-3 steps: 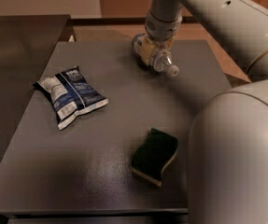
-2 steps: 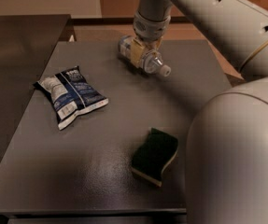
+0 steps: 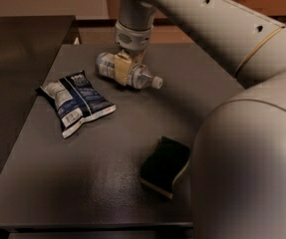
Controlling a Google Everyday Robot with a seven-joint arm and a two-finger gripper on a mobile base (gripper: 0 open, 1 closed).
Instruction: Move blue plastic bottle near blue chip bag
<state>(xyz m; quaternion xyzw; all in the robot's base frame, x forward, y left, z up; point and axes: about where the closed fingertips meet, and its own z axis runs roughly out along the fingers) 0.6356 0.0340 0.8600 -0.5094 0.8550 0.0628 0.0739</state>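
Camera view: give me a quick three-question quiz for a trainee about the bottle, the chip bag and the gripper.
1. True or false: the gripper is closed around the blue plastic bottle.
2. Fill in: in the picture, the blue chip bag lies to the ___ of the bottle.
3. Which item lies nearest the front edge of the table? A. the chip bag B. the sponge C. the bottle

Key: 1 true; 2 left; 3 B.
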